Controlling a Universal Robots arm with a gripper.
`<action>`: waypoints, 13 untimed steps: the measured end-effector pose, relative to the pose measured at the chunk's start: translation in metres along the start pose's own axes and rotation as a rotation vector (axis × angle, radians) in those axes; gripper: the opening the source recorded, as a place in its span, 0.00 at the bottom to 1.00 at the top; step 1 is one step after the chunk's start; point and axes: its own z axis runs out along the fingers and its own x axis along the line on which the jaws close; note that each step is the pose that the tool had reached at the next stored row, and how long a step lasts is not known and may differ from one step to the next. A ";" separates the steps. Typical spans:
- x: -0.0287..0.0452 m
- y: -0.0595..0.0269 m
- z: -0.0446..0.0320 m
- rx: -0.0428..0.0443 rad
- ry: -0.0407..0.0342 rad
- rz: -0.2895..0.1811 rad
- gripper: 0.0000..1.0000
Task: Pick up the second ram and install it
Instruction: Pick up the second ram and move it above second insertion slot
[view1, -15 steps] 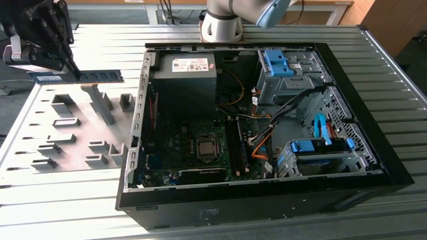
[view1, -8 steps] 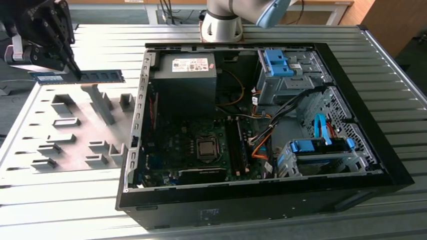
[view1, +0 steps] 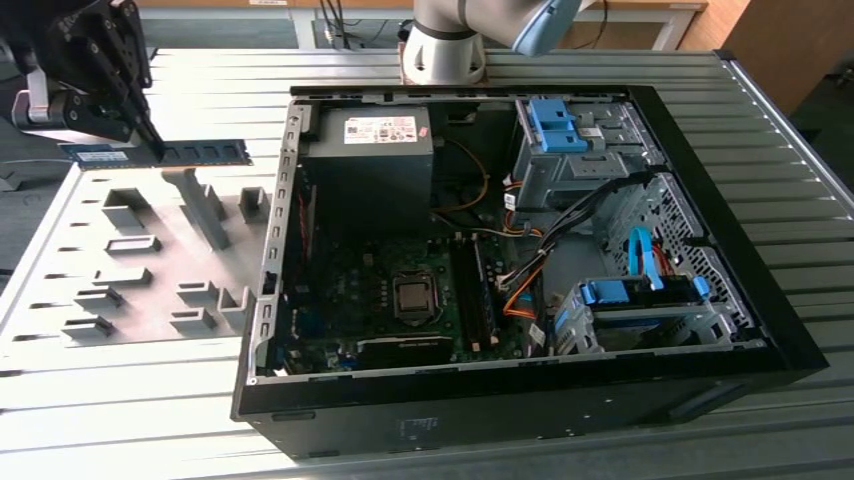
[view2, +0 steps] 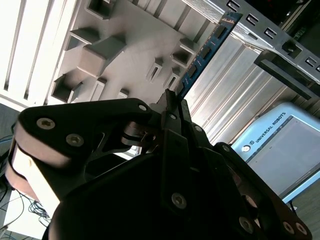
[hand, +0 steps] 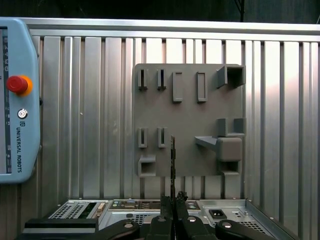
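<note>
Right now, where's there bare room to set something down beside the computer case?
Bare ribbed table lies at the exterior view's lower left, bordered by the grey fixture plate and the computer case. The plate is crowded with upright blocks, and the tool holds the second ram at its far edge.

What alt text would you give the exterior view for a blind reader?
The robot's fingers grip the second ram over a grey holder plate, beside an open computer case on a ribbed metal table.
</note>
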 end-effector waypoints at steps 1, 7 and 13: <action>0.0000 -0.0002 0.0000 0.0000 0.0000 0.000 0.14; 0.0000 -0.0034 0.0000 -0.0001 0.0001 0.000 0.14; -0.0001 -0.0067 0.0000 -0.0001 0.0000 0.000 0.14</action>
